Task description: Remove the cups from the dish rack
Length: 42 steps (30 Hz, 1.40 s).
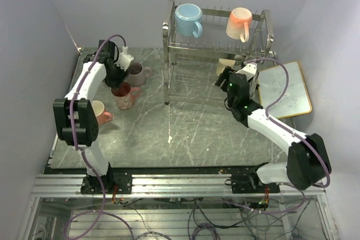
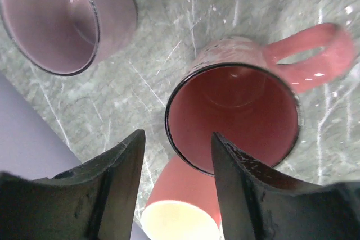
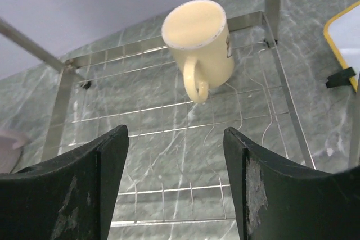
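**A:** What is the left claw (image 2: 177, 144) doing?

**B:** It is hanging wide open with nothing between its fingers. It is right above the red-pink mug (image 2: 236, 113), which is standing mouth-up on the table (image 2: 112, 99). The mug's near rim is showing just past the fingertips.

**A:** Is anything else sitting around it?

**B:** A mauve mug (image 2: 62, 18) is standing ahead of the claw, off to one side. A salmon mug (image 2: 185, 206) is sitting beneath the claw, just beside the red-pink one.

**A:** And the right claw (image 3: 175, 139)?

**B:** It is also gaping wide and carrying nothing. It is pointing into the lower tier of the dish rack (image 1: 167, 66). The pale yellow mug (image 3: 202, 37) is resting on those wires ahead of the fingers, apart from them, with its base and handle facing the claw.

**A:** What about the upper tier?

**B:** A light blue mug (image 1: 188, 19) and a peach mug (image 1: 239, 22) are sitting up there, above and beyond the claw. A whiteboard (image 1: 284, 89) is lying just beside it.
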Each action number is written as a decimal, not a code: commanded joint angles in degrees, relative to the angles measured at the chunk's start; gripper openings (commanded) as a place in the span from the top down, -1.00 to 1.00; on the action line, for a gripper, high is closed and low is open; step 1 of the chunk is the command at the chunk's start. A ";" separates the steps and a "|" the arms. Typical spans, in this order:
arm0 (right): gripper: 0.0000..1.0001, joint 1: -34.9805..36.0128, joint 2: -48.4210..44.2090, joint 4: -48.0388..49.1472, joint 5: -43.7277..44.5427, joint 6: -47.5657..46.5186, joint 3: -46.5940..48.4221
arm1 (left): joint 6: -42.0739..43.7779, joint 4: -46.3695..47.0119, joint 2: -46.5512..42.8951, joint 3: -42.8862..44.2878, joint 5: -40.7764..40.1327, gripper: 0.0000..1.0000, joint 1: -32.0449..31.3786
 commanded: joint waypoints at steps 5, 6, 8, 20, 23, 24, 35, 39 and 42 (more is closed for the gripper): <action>-0.22 -1.83 12.49 10.56 6.29 -6.33 1.29 | 1.83 3.68 -10.66 -0.01 3.19 -0.36 -0.29; -0.21 -1.85 13.94 11.89 6.76 -6.83 1.65 | 1.56 2.52 -11.07 0.86 3.77 -0.36 -0.29; -0.18 -1.84 16.41 13.42 7.99 -7.20 2.35 | 1.23 1.13 -12.45 2.10 4.23 -0.36 -0.29; -0.17 -2.25 31.96 28.05 9.01 -14.58 5.50 | 1.17 -3.77 -23.66 -1.40 8.55 -0.37 -0.29; -0.16 -3.28 35.20 28.48 8.72 -15.50 7.77 | 2.07 -4.70 -25.92 -2.47 9.33 -0.37 -0.29; -0.15 -3.76 36.02 28.38 8.53 -15.54 8.66 | 2.39 -4.95 -26.57 -2.95 9.85 -0.37 -0.33; 0.04 -5.98 42.64 28.74 5.01 -20.02 14.62 | 2.15 -3.67 -29.43 -6.87 10.80 -0.37 -0.20; 0.25 -5.98 44.32 27.62 4.67 -20.26 16.45 | 1.62 -4.34 -29.42 -7.23 11.00 -0.37 -0.21; 0.51 -5.94 43.89 27.59 4.79 -19.66 16.03 | 1.51 -4.44 -30.07 -7.57 10.88 -0.37 -0.21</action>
